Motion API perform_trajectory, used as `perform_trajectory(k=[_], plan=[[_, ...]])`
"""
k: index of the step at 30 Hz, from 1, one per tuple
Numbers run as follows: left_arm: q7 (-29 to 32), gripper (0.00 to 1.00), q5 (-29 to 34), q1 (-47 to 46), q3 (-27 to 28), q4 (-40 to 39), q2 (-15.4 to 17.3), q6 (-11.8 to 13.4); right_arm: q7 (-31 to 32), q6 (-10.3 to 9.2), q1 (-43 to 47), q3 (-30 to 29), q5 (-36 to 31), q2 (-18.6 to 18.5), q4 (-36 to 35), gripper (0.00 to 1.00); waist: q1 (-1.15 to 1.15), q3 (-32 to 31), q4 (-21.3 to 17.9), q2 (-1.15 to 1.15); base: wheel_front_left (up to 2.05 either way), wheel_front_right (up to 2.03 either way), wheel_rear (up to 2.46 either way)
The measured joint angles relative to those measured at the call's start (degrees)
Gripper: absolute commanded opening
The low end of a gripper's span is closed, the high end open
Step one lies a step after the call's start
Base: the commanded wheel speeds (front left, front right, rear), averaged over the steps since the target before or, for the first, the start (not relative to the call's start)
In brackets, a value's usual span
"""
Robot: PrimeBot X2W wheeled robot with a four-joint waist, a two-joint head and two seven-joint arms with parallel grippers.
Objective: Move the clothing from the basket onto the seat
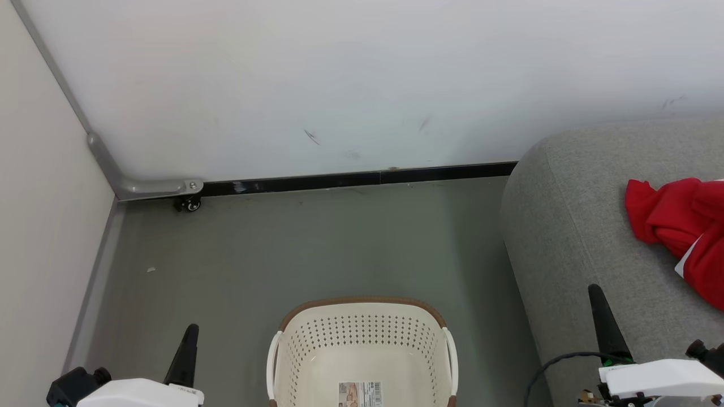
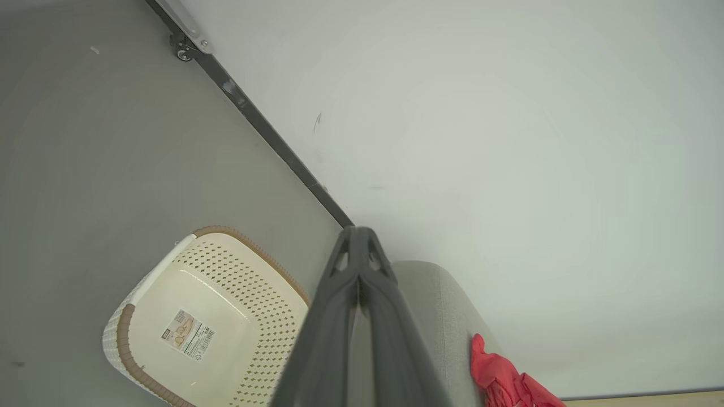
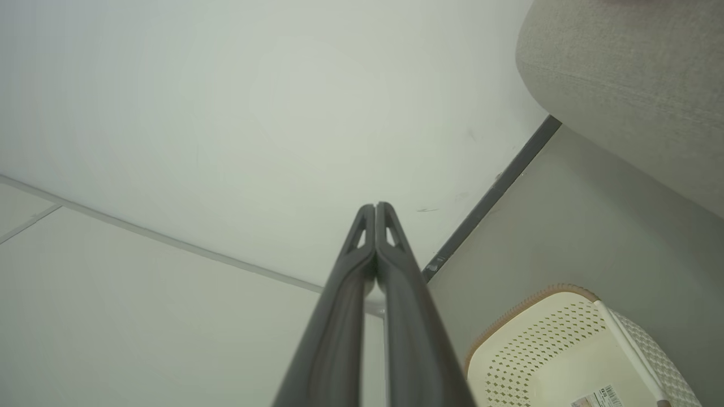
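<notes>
Fingers of the left pincer (image 1: 191, 334) are pressed together with nothing between them, and this pincer is held above the floor just left of the cream-white perforated plastic basket (image 1: 362, 333) with a brown rim. The right pincer (image 1: 595, 294), likewise pressed together and holding nothing, is seen to the right of the basket, against the near edge of the large grey woven-fabric seat (image 1: 565, 226). A barcode label (image 1: 360, 394) is shown on the basket's inner bottom. The soft bright red clothing (image 1: 673, 217) with white trim is heaped on the seat, well to the right of the basket and apart from both pincers. Beyond the basket, grey floor (image 1: 283, 254) is met by a white wall (image 1: 339, 85).
</notes>
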Motion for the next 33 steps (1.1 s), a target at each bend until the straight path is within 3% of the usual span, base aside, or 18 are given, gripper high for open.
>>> perform_trajectory(k=[33], plan=[[5.48,0.00,-25.24,-3.17,7.51,1.81,-2.98,-8.86,3.10,0.00,-4.71,-1.97,28.47,-1.41,1.45,0.00,-0.13,1.31,-0.22,0.00,0.00,0.00,0.00]])
